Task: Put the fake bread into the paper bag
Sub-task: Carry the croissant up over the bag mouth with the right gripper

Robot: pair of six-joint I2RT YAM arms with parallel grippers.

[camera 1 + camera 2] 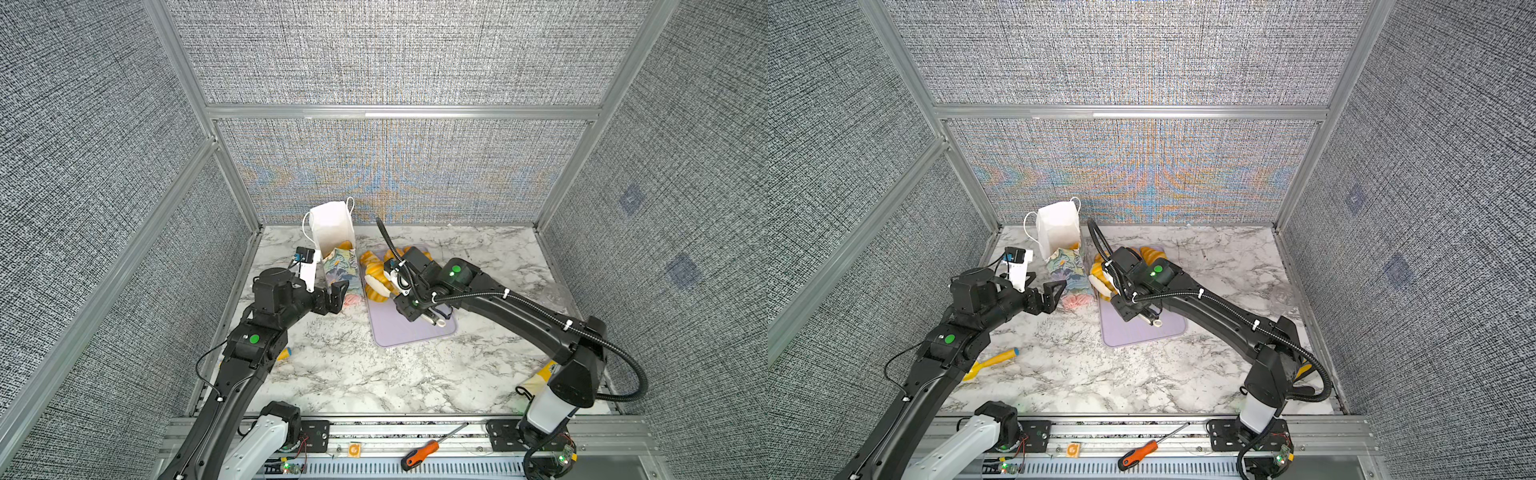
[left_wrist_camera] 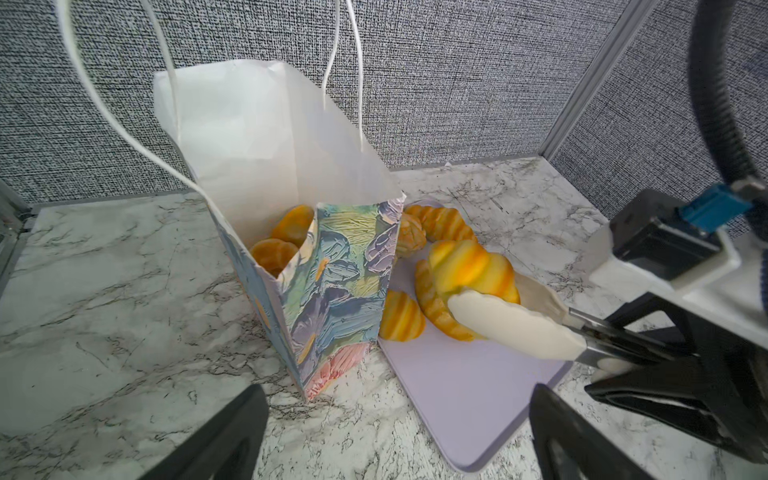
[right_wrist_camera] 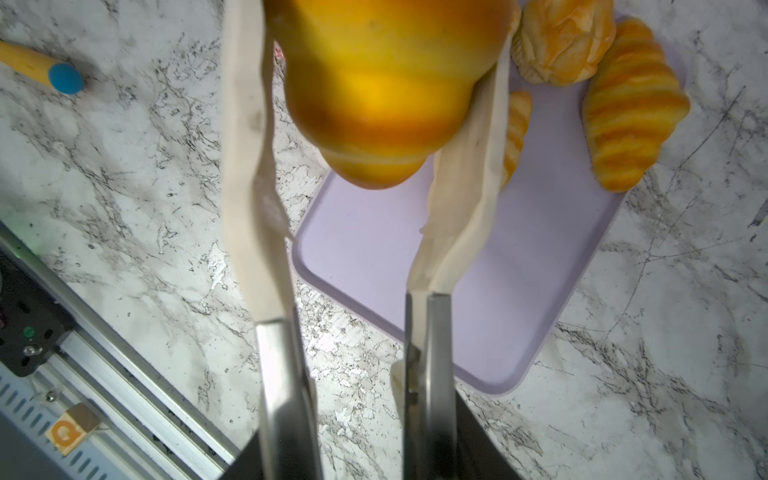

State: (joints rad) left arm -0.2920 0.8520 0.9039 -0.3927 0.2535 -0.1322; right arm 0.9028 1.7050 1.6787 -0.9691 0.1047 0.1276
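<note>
Right gripper cropped, gripping tongs, croissant cropped

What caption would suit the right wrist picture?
White-tipped tongs pinch a striped toy croissant over a lilac tray where other pastries lie.

In the right wrist view the croissant pinched in my tongs is blurred and cut off at the edge, and my right tool shows only as dark corners. In both top views my right arm hides most of the fake bread just beside the paper bag. Inside the bag only the tops of two rolls show; what lies lower is hidden. In its own wrist view my left tool is mostly cut off by the edge.
</note>
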